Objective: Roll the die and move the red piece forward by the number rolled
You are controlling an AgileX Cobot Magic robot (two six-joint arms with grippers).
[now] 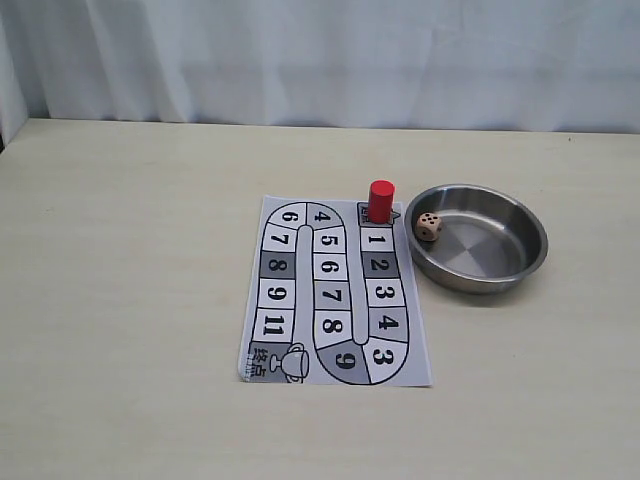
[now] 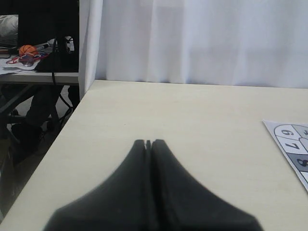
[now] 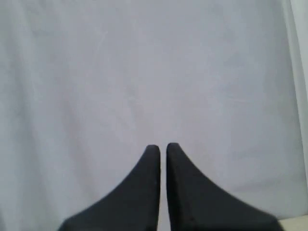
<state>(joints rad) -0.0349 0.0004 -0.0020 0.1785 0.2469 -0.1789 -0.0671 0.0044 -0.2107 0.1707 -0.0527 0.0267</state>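
The die (image 1: 429,227), a pale cube with dark pips, lies inside the steel bowl (image 1: 538,245) against its left wall. The red piece (image 1: 380,200) stands upright on the start square just beyond square 1 of the paper game board (image 1: 335,290). Neither arm shows in the exterior view. My left gripper (image 2: 148,142) is shut and empty, hovering over bare table to the left of the board, whose corner (image 2: 291,139) is in its view. My right gripper (image 3: 163,147) points at the white curtain, its fingers almost touching with nothing between them.
A white curtain (image 1: 320,60) hangs behind the table's far edge. In the left wrist view the table's left edge (image 2: 53,149) drops off beside a cluttered desk (image 2: 29,53).
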